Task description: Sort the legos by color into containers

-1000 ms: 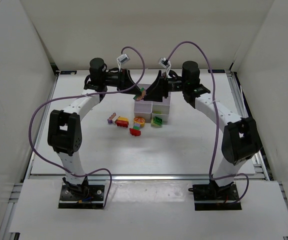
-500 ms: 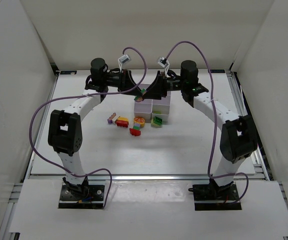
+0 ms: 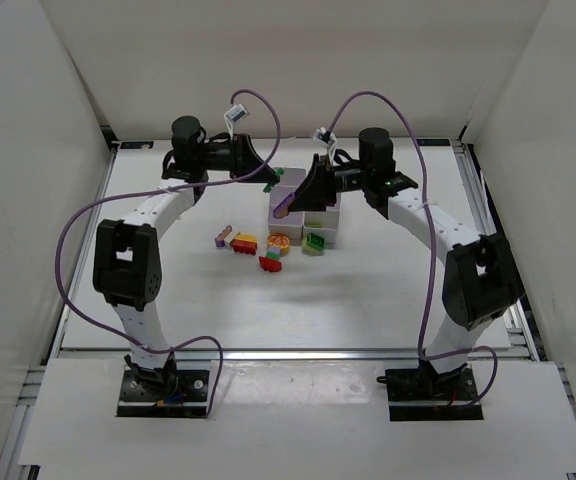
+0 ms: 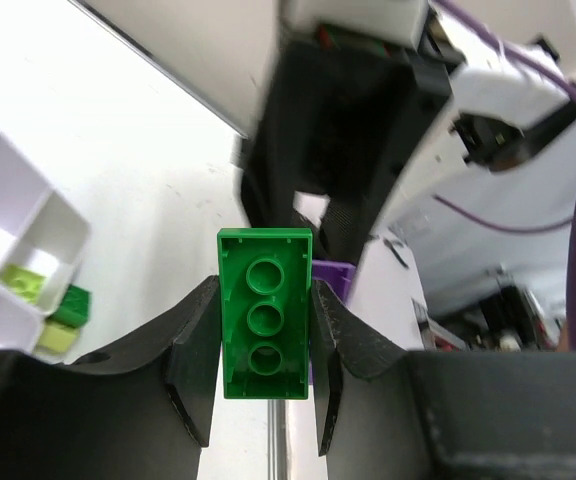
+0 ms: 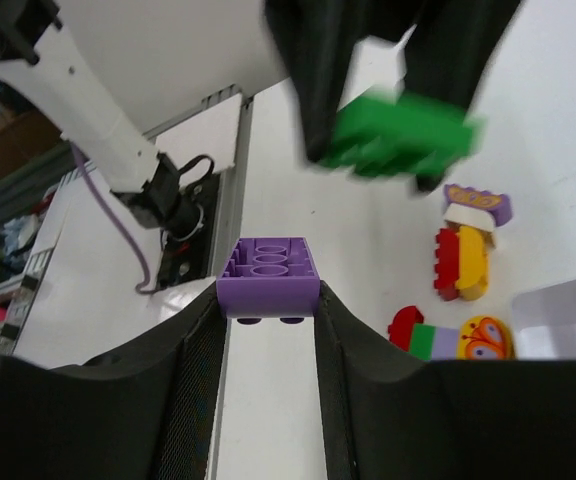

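Legos (image 3: 258,245) lie loose on the table (image 3: 368,300), just near-left of the containers (image 3: 326,232), with bare table nearer still. Above the far-left cells the left gripper (image 3: 271,177) and the right gripper (image 3: 286,204) hang close together.

Left wrist: the fingers clamp a green brick (image 4: 265,312), its long axis running along them and past their tips.

Right wrist: the fingertips pinch a purple brick (image 5: 268,272); the green brick is just beyond it.

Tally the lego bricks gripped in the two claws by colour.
Green lego brick, in the left claw: 1
Purple lego brick, in the right claw: 1
Total: 2
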Tool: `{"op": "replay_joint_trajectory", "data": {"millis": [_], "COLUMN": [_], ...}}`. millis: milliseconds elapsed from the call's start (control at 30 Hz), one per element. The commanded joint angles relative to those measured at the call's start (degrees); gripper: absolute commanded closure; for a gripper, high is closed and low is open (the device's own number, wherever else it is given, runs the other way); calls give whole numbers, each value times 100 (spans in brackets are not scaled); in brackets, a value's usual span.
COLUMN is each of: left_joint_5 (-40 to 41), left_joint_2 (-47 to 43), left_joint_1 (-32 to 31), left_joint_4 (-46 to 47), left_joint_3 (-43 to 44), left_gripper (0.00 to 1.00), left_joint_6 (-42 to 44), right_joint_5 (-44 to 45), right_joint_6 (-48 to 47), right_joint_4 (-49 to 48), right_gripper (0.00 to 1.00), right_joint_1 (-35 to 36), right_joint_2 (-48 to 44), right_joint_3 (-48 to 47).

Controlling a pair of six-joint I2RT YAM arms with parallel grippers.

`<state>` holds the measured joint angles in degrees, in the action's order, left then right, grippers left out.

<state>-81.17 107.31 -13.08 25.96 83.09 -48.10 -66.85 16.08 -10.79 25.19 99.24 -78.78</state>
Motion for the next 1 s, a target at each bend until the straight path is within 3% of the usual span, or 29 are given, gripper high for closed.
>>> {"op": "replay_joint_trajectory", "data": {"millis": [0,167,367,533,700,967], "left_joint_5": [338,321,496,760,1637,2860], "left_joint_2": [-78,-78,-254,-395,-587,-913], "left_joint_1": [244,253,507,719,851,992], "left_joint_4": [138,164,7,-1336,-3286,-4125], "left_joint_3": [84,67,-249,-136,172,182], "left_gripper": [90,90,90,90,90,90], "left_joint_6": [-59,-68,167,1002,2566,3306], "right_joint_5": [-416,-364,1180,3137,4100,5479], "right_joint_6": [-596,-1096,-2397,-2978,-2997,-2400], "right_joint_4": [445,937,2369,2424,2090,1808], "right_gripper": [100,100,100,100,100,100], "right_joint_1": [56,-49,-330,-67,179,162], "right_joint_2": [-466,-599,-1012,-1275,-1285,-1013], "right_joint_3": [126,197,442,952,1224,962]}}
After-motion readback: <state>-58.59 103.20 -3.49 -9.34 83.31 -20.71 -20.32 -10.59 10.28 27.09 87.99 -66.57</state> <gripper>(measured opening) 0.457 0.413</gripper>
